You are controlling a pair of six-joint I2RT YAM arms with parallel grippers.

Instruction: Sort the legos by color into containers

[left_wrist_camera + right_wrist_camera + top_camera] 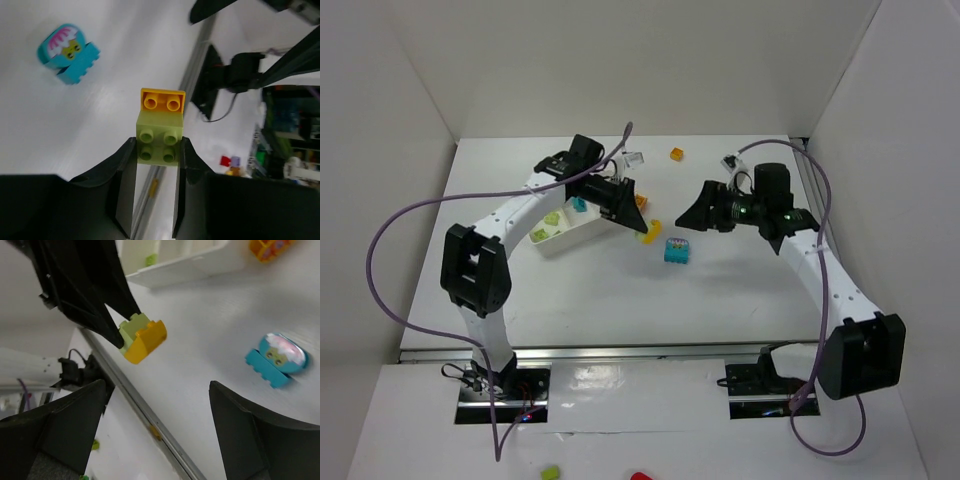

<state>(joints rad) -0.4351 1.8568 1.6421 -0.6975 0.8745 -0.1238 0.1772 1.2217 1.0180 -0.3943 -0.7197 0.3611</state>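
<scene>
Pinching a lime green lego tight between the left fingers, with an orange lego stuck on its far end. Holding this pair just beside the white tray, off its right end. Spreading the right fingers wide apart, gripping nothing, well off to the right of the tray. Leaving a cyan block with a picture on it lying on the worktop, near the tray, a little past the held pair. Showing more lime legos and a small cyan lego sitting inside the tray.
</scene>
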